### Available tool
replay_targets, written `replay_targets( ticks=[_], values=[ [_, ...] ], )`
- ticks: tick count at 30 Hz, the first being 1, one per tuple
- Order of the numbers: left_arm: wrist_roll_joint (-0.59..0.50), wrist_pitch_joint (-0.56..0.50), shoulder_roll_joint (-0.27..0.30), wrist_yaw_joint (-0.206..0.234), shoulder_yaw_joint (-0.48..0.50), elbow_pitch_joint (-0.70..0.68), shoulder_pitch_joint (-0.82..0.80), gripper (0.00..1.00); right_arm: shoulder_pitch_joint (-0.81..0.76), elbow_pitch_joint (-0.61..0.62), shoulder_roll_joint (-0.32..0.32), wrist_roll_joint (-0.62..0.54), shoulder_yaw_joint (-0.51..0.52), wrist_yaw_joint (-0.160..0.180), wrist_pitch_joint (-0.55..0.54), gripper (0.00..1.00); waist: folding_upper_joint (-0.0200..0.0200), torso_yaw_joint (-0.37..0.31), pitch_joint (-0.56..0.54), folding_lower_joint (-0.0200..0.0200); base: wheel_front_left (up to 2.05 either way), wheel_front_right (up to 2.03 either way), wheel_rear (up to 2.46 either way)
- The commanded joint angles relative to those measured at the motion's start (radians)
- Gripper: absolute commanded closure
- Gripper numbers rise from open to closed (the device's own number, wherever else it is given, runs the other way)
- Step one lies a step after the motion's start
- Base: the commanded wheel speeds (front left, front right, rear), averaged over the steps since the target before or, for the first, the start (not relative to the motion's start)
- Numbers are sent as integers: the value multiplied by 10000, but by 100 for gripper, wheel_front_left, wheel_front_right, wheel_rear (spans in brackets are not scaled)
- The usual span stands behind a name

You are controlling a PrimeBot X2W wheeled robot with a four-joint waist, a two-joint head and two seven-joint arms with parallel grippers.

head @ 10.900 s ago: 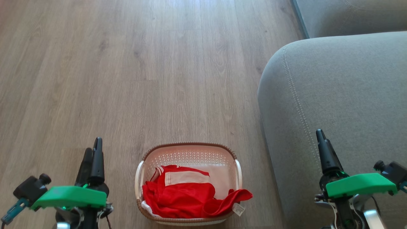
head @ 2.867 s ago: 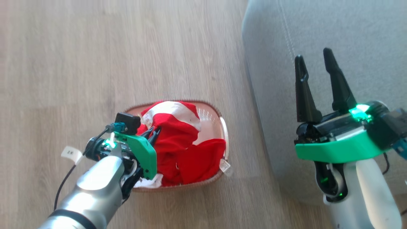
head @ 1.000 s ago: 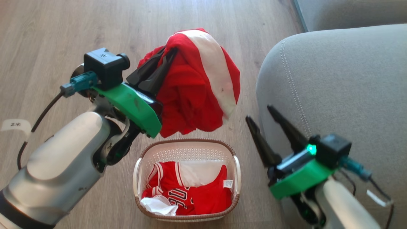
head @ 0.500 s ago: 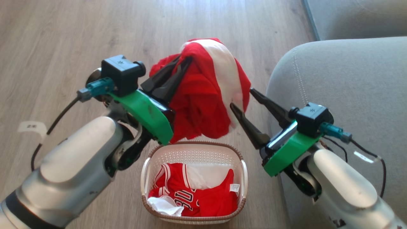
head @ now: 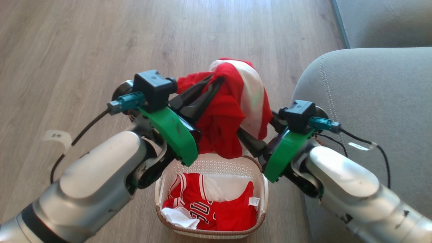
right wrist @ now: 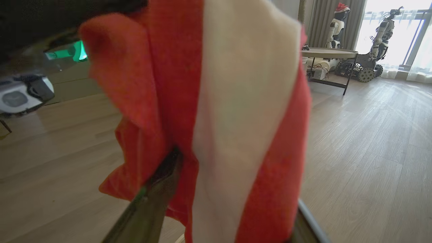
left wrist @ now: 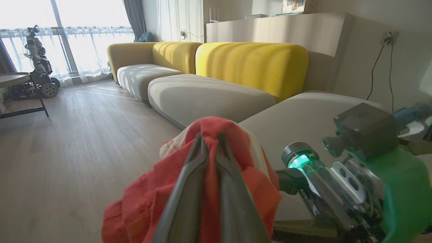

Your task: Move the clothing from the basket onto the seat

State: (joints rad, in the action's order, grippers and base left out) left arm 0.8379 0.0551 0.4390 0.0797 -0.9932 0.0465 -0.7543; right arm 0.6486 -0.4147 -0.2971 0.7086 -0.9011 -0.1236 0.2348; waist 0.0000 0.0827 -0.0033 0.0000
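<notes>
Red clothing [head: 233, 111]: one piece aloft; one basket [head: 219, 166]; one seat [head: 371, 101]

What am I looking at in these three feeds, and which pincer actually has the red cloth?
This is a wheeled robot with two arms. The head view looks down from its head. Each wrist view looks along one arm's two dark fingers. The left pincer is shut on a red-and-white garment, held up over the cream basket, which stands on the wooden floor. The right pincer is open, with a finger on either side of the hanging cloth, not gripping it. More red clothing lies in the basket. The grey seat, where it all goes, is on the robot's right.
</notes>
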Motion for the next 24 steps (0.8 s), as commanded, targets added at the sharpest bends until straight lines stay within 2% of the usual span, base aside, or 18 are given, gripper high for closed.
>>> replay_targets(
  ticks=[1,7,8,9,10,24],
  values=[
    [-96,23,145,-28,460,-179,-819,100,464,24,205,215,-100,-71,153,0,0,43,-18,0,0,0,0],
    [-92,-30,46,-78,339,-143,-847,100,971,-645,528,833,-692,-71,252,0,0,177,-39,0,0,0,0],
    [-86,-34,39,-84,331,-125,-851,100,1030,-685,548,900,-744,-71,258,15,0,190,-37,0,0,0,0],
    [-80,-38,36,-86,328,-108,-859,100,1077,-666,569,951,-719,-71,262,78,0,199,-33,0,0,0,0],
    [-74,-37,36,-86,331,-92,-867,100,1097,-637,579,981,-670,-71,263,100,0,204,-29,0,0,0,0],
    [0,27,131,-22,359,73,-799,100,679,-41,483,748,138,-71,268,100,0,83,-21,0,0,0,0]
  ],
)
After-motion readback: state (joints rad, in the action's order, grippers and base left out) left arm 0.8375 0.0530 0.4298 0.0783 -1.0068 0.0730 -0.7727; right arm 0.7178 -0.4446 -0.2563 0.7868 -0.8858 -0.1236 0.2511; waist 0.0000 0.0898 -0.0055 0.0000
